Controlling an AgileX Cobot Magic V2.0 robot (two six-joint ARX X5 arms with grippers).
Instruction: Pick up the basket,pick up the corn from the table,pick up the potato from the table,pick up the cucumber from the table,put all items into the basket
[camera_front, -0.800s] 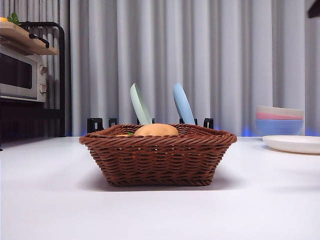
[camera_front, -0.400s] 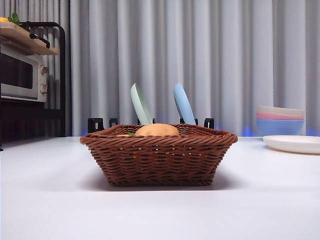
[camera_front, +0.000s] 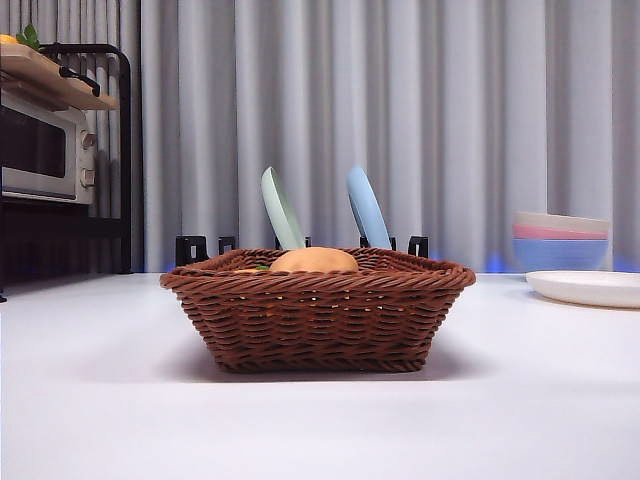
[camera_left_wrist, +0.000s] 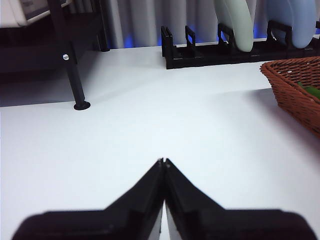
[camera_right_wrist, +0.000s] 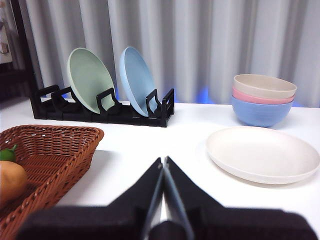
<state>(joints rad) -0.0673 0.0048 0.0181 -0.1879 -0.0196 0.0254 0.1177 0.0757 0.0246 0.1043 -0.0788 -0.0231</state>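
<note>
Both tools are clenched on nothing: the left tool hangs over bare desk beside the basket, the right tool on its other side. The potato and a sliver of cucumber lie inside; corn isn't visible. Lifting the basket unevenly could tip them out

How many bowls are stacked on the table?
3, all in one stack beside the cream plate: a blue bowl at the bottom, a pink bowl in the middle, a beige bowl on top. Another could be nested inside, hidden.
</note>
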